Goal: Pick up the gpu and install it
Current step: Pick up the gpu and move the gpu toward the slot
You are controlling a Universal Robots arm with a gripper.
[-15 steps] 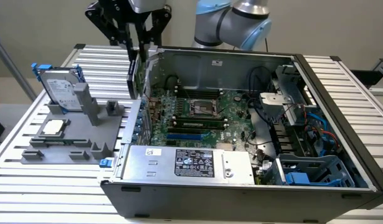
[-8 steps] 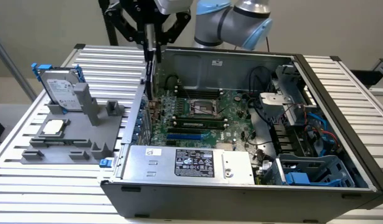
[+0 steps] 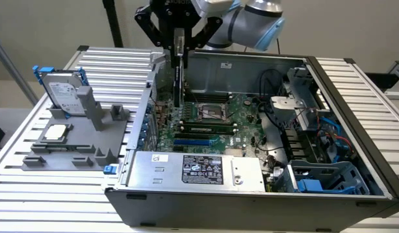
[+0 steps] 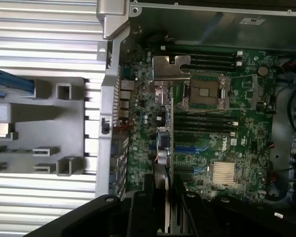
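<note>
- My claw [image 3: 179, 44] is clamped on the gpu [image 3: 180, 82]. The card hangs edge-down over the motherboard [image 3: 238, 114] inside the open case [image 3: 251, 208], toward the far edge of the desk [image 3: 57, 194].
- Risk, as I judge it: if the card comes down off its slot line, pushing could bend it. Its silver bracket [image 4: 170, 66] could also catch the case wall.
- Count: one gpu, one case, and one hard drive [image 3: 64, 94] on the grey holder [image 3: 69, 150] near the desk's edge at the exterior view's left.

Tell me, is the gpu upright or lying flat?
Upright: the gpu hangs on edge from the shut gripper, over the circuit board inside the open case.
</note>
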